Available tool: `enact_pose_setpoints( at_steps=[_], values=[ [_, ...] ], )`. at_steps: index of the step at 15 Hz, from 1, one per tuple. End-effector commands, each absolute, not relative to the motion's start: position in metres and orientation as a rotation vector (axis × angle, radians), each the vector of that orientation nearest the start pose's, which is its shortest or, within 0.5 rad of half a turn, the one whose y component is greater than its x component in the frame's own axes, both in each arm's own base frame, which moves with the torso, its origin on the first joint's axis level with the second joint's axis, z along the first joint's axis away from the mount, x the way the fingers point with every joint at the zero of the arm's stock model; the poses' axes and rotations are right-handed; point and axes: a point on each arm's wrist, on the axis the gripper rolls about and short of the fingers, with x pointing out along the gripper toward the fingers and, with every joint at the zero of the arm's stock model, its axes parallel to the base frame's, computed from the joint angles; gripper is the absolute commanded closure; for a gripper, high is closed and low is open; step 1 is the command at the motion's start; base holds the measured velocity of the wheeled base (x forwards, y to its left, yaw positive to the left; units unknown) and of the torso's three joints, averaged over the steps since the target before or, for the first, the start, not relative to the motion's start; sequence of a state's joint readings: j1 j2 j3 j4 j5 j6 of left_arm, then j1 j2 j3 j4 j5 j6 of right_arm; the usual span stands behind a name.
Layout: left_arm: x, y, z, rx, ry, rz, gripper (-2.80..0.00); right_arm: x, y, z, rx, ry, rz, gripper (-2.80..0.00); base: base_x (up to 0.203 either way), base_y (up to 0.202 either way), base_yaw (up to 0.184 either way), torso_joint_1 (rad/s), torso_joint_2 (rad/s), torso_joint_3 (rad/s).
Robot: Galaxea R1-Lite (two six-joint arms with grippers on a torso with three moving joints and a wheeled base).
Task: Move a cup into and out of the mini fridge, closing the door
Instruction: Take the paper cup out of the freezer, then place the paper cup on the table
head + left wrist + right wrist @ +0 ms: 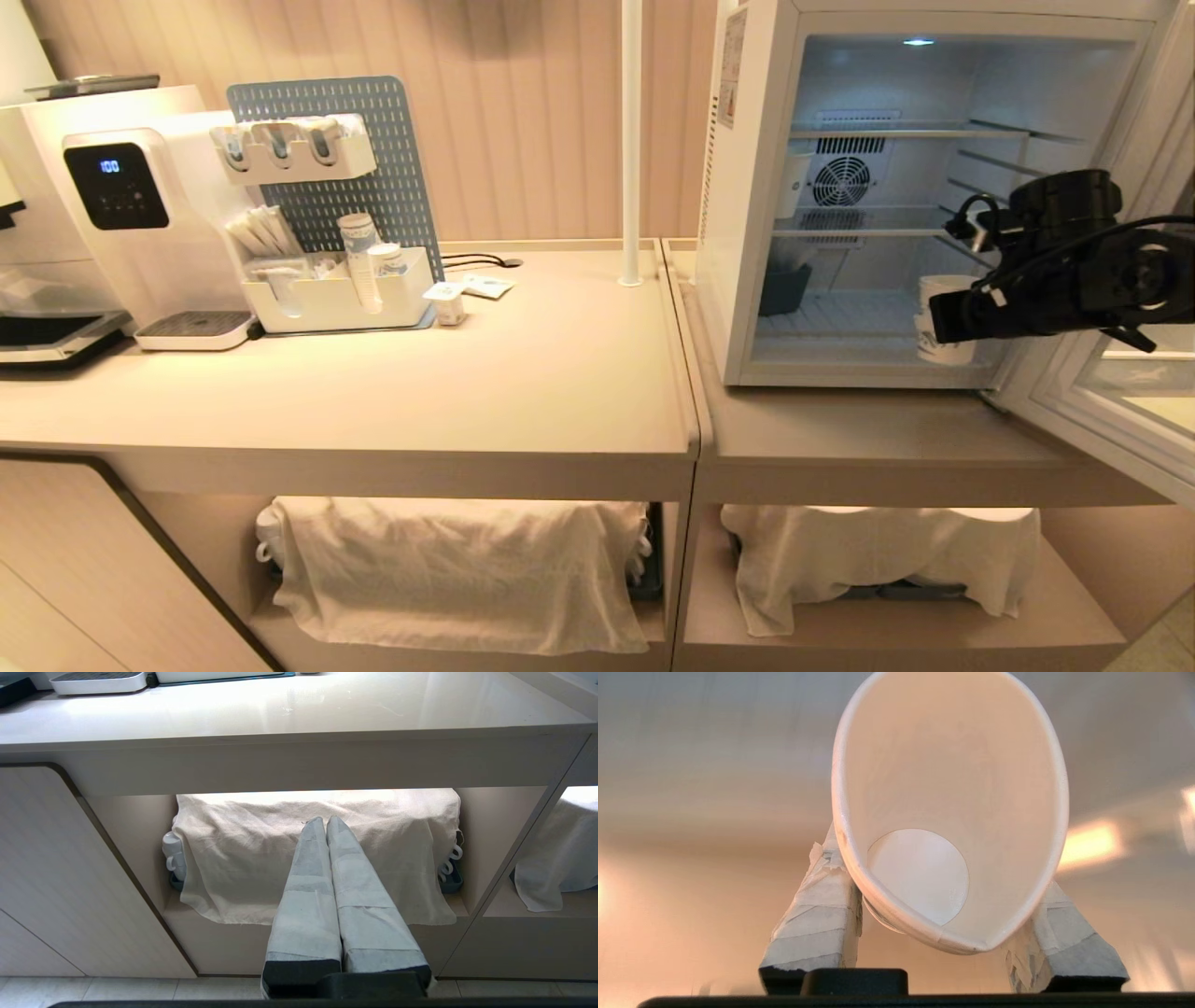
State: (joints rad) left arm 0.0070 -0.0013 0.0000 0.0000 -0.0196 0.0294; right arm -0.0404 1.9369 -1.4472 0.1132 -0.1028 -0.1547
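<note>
White paper: the cup (952, 812) sat pinched between my right gripper (945, 952)'s taped fingers (817, 924), its rim squeezed into an oval and its round base visible inside.
Cup's place: in my head view it hung at the front right of the mini fridge (747, 187), just above the bottom shelf, partly hidden by the black right arm.
Right gripper: it reached in from the right, level with the lower compartment; its jaws were part spread, clamped on the cup's sides.
Door: the door (1111, 411) stood swung wide open on the right, and the interior light was on.
Fridge interior: I saw wire shelves and a round rear fan (841, 180).
Left gripper: my left gripper (325, 823) hung low in front of the counter (299, 714)'s under-shelf, jaws pressed together, tips pointing at a white cloth (233, 849) draped there.
Counter: a water dispenser (121, 187) and an organiser with stacked cups (359, 247) stood side by side, far left.
</note>
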Motion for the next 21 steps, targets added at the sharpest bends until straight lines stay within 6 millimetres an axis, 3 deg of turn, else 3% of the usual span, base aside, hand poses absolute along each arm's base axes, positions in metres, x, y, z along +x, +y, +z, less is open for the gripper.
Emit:
enact_pose_setpoints(
  at_steps=[1,4,7,9,11,13,15,17,21],
  values=[
    [-0.023,-0.001,0.075,0.030,-0.002,-0.012,0.00,0.324,-0.010,0.238,-0.176,0.598,-0.077,0.00,0.000,0.000,0.000,0.000,0.00,0.000],
    [-0.023,-0.001,0.075,0.029,-0.002,-0.012,0.00,0.247,0.003,0.238,-0.196,0.661,-0.030,0.00,0.000,0.000,0.000,0.000,0.00,0.000],
    [-0.023,-0.001,0.075,0.029,-0.002,-0.014,0.00,0.184,0.010,0.230,-0.221,0.687,-0.006,0.00,0.000,0.000,0.000,0.000,0.00,0.000],
    [-0.023,-0.001,0.075,0.030,-0.002,-0.012,0.00,0.121,0.007,0.232,-0.226,0.603,-0.027,0.00,0.000,0.000,0.000,0.000,0.00,0.000],
    [-0.023,-0.001,0.075,0.030,-0.002,-0.012,0.00,0.064,0.001,0.221,-0.224,0.538,-0.053,0.00,0.000,0.000,0.000,0.000,0.00,0.000],
    [-0.023,-0.001,0.075,0.029,-0.002,-0.014,0.00,0.021,-0.003,0.198,-0.223,0.502,-0.075,0.00,0.000,0.000,0.000,0.000,0.00,0.000],
    [-0.023,-0.001,0.075,0.029,-0.002,-0.012,0.00,-0.014,-0.005,0.177,-0.209,0.427,-0.105,0.00,0.000,0.000,0.000,0.000,0.00,0.000],
    [-0.023,-0.001,0.075,0.029,-0.002,-0.012,0.00,-0.035,-0.006,0.151,-0.199,0.383,-0.130,0.00,0.000,0.000,0.000,0.000,0.00,0.000],
    [-0.023,-0.001,0.075,0.026,-0.002,-0.012,0.00,-0.041,-0.003,0.101,-0.210,0.127,-0.064,0.00,0.000,0.000,0.000,0.000,0.00,0.000]
  ],
)
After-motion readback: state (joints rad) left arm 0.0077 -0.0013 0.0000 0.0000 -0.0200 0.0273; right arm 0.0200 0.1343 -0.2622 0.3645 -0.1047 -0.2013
